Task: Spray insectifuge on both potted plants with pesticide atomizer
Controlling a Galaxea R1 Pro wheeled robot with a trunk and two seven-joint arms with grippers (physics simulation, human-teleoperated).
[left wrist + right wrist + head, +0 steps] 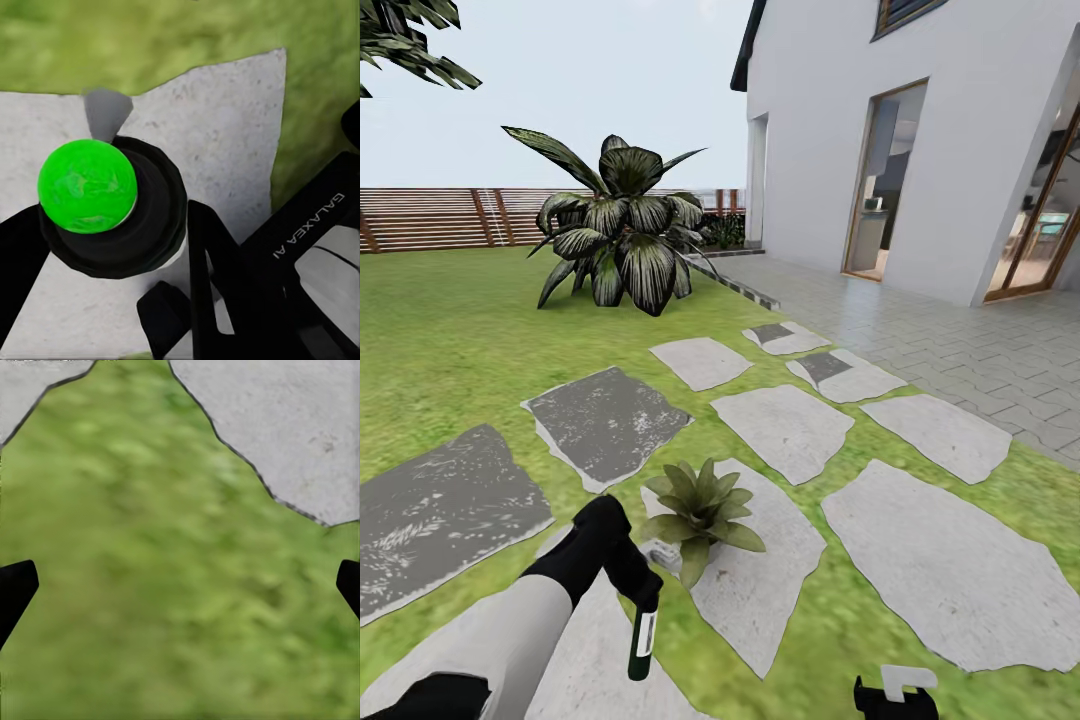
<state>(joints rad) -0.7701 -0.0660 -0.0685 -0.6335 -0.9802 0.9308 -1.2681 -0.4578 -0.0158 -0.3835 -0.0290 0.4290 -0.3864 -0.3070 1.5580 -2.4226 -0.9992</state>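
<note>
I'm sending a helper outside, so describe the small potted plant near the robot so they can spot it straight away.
From the white house, follow the grey stepping stones across the lawn toward the robot. The potted plant sits on the near pale stone, just beyond the left gripper holding the atomizer. It is a low rosette of pointed green leaves, far smaller than the big dark shrub by the fence.

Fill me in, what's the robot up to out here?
It is in the garden, on the stepping stones set in the lawn. The left gripper holds the pesticide atomizer, a dark bottle hanging below its fingers; in the left wrist view its end shows bright green. A potted plant sits on a pale stone just ahead of that gripper. The right gripper hangs open over grass, holding nothing. A large shrub stands farther back by the fence.
</note>
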